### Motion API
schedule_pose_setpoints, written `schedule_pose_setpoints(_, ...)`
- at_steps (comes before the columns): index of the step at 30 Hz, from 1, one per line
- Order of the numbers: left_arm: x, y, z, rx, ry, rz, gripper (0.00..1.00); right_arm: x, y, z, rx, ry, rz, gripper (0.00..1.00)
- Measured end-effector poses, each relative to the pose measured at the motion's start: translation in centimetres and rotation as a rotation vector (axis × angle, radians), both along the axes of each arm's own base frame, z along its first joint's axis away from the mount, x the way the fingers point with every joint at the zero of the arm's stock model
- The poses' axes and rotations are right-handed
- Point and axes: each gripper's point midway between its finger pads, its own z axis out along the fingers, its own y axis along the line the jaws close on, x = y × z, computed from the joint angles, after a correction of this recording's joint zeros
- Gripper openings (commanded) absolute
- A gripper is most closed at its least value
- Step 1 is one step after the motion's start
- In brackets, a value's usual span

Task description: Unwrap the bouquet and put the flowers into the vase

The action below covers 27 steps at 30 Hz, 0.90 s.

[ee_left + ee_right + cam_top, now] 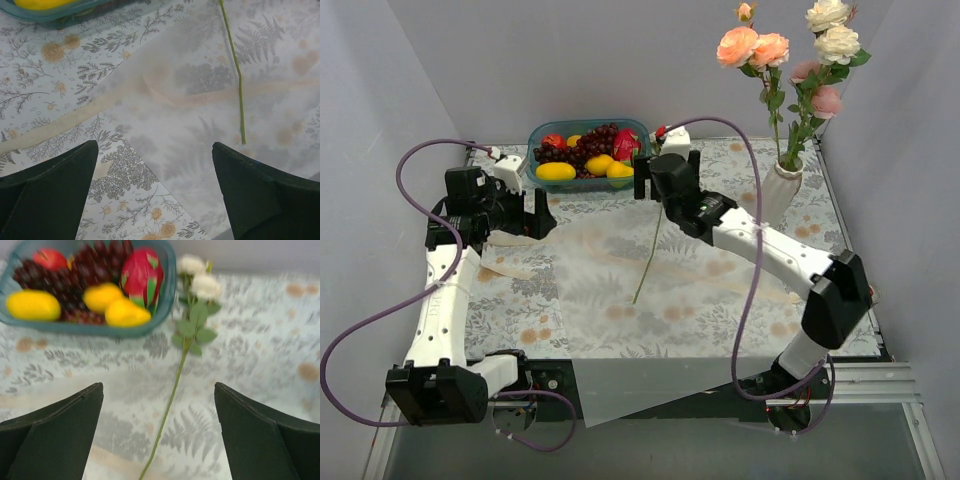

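Overhead only, vase holding flowers, right wrist, white-bloomed stem, left claw apart, right claw apart

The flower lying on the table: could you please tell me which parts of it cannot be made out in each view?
- Top view: only the stem of the flower shows; the right gripper covers the rest.
- Left wrist view: the upper edge cuts the stem off short of its top.
- Right wrist view: the blooms are blurred, and the bottom edge cuts off the stem's end.
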Motion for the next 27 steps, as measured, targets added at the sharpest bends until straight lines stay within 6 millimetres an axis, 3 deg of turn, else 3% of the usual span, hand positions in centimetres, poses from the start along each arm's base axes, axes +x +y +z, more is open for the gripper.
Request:
schedule_pose_setpoints(3,0.2,0.1,0.9,0.0,-0.038,0.012,0.98,0.1,1.1,-6.8,-0.005,0.191,-0.025,0.93)
schedule_pose_setpoints(6,0.3,0.1,0.8,-0.001,-0.036,0.018,0.98,-0.1,0.9,-12.7,-0.01,0.352,-0.064,0.88)
schedule_pose_setpoints(11,0.4,0.1,0.5,-0.003,-0.023,0.019,0.98,0.8,-1.2,-19.0,-0.048,0.487,-0.176,0.84)
schedule_pose_setpoints(18,0.3,0.2,0.1,0.004,-0.016,0.012,0.98,2.7,-2.0,-22.9,-0.078,0.536,-0.235,0.76)
schedule_pose_setpoints(27,0.4,0.2,-0.7,0.014,0.012,0.003,0.98,6.8,-0.1,-22.6,-0.032,0.472,-0.242,0.68)
